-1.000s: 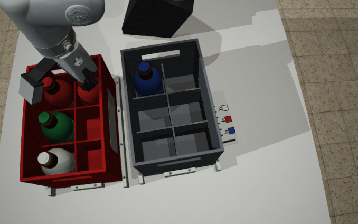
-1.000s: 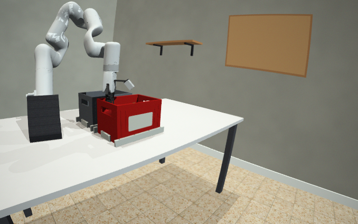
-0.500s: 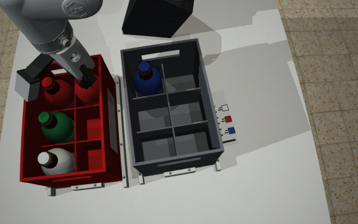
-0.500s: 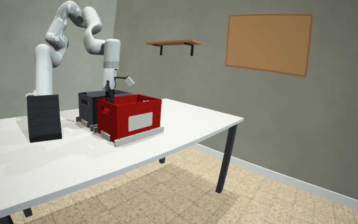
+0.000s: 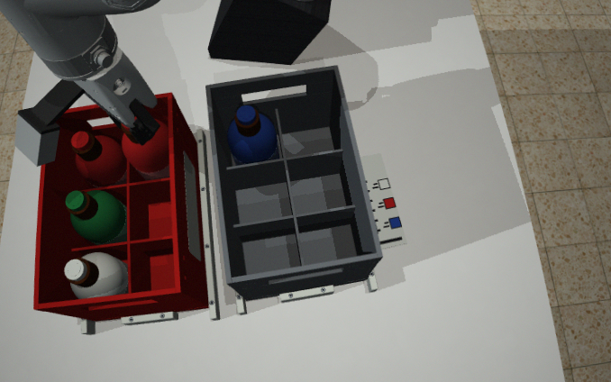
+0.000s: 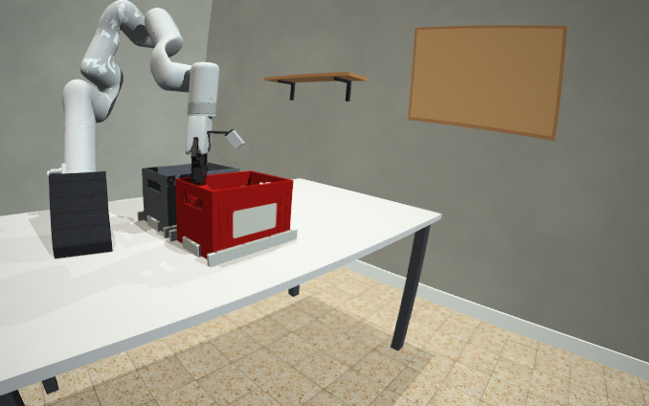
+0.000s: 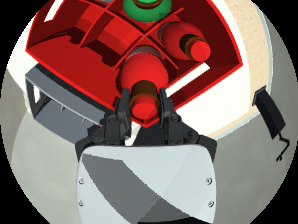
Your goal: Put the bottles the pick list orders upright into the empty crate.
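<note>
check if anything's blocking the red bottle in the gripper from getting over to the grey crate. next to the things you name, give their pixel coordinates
Nothing stands between gripper [image 5: 143,131] [image 6: 199,181] [image 7: 144,102] and the red bottle [image 5: 146,150] [image 7: 144,75] it grips. Toward the grey crate [image 5: 217,180] [image 6: 158,206] [image 7: 75,102], the red crate's side wall [image 5: 189,180] and the grey crate's near wall stand in the way, so it likely needs lifting over both.

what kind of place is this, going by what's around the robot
Probably a training room or lab workspace: a robot arm is mounted at a plain white table, with a cork-coloured board and a bracketed wooden shelf on the grey wall behind.
</note>
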